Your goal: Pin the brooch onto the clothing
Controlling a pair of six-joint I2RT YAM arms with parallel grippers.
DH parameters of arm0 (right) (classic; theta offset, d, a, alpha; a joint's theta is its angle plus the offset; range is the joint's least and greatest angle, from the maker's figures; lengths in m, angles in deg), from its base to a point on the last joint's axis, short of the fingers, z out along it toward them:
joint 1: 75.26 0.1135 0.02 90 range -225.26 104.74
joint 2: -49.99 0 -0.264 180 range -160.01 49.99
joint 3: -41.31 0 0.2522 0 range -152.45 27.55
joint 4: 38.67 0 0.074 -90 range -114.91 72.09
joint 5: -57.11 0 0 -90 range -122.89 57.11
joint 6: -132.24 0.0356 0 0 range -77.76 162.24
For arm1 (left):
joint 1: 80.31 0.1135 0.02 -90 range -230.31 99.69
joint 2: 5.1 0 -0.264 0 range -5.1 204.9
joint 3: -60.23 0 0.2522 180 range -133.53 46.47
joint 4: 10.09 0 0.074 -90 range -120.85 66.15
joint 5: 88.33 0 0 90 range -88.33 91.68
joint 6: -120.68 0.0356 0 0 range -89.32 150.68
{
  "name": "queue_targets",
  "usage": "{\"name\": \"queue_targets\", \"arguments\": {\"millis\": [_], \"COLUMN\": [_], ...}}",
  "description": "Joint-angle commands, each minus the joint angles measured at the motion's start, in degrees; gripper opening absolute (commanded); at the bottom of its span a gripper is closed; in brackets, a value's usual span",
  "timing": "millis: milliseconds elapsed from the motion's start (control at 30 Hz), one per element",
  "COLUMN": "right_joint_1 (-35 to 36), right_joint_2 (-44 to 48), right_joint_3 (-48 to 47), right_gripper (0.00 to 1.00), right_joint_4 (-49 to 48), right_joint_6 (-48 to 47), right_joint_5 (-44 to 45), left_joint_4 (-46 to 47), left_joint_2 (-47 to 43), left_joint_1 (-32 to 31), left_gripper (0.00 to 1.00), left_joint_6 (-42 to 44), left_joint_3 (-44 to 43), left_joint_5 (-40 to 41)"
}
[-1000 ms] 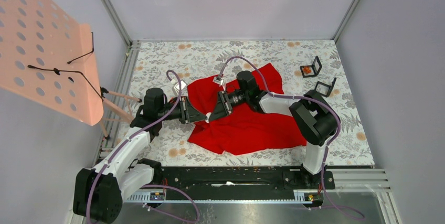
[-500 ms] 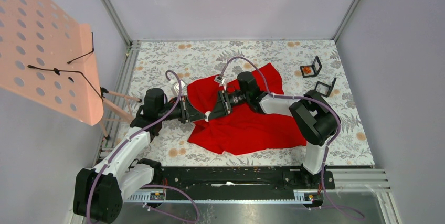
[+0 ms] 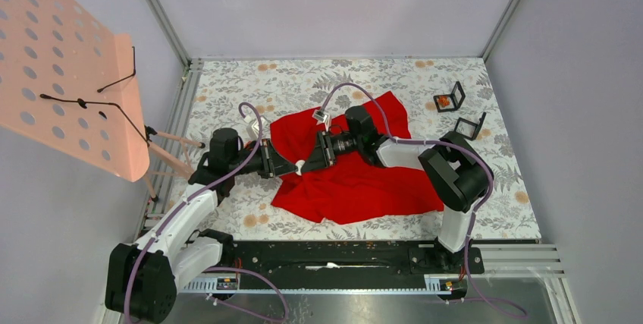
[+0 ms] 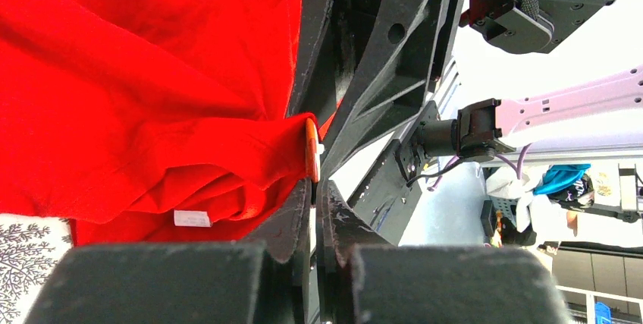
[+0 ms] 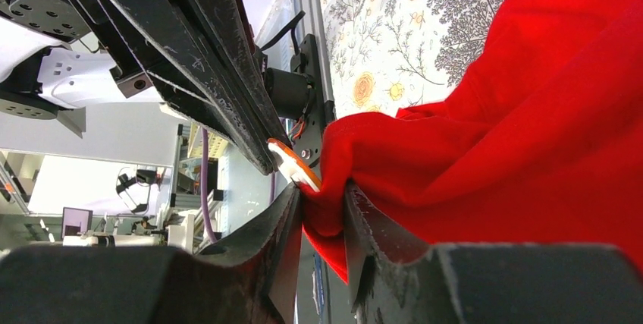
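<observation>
- Left gripper (image 4: pixel 316 191) is all but closed, pinching the brooch (image 4: pixel 310 149), an orange-and-white disc seen edge-on at its fingertips.
- Right gripper (image 5: pixel 322 199) is partly closed on a raised fold of the shirt (image 5: pixel 485 149); red fabric fills the gap between its fingers (image 5: pixel 280 240).
- In the right wrist view the brooch sits just beyond the right fingertips, pressed against the pinched fold.
- In the top view the two grippers meet tip to tip over the shirt's left edge.
- The shirt lies crumpled mid-table (image 3: pixel 364 77), its collar end toward the left.
- A small black open box (image 3: pixel 453 97) at the far right holds an orange item (image 3: pixel 440 101).
- A second box (image 3: pixel 472 125) is just nearer; its contents cannot be told.
</observation>
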Motion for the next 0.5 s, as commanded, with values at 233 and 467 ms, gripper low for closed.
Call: {"name": "queue_targets", "arguments": {"millis": [233, 467], "right_joint_1": [-2.2, -3.1], "right_joint_2": [6.2, 14.2], "right_joint_3": [2.0, 2.9], "right_gripper": [0.47, 0.65], "right_joint_4": [5.7, 19.5], "right_joint_6": [-8.0, -16.3], "right_joint_5": [7.6, 14.8], "left_joint_4": [-2.4, -11.2], "left_joint_2": [-0.5, -2.8], "left_joint_1": [-0.7, -0.7], "left_gripper": [0.00, 0.57], "left_joint_6": [1.6, 7.4], "left_joint_3": [-3.8, -6.7], "left_joint_5": [0.5, 6.9]}}
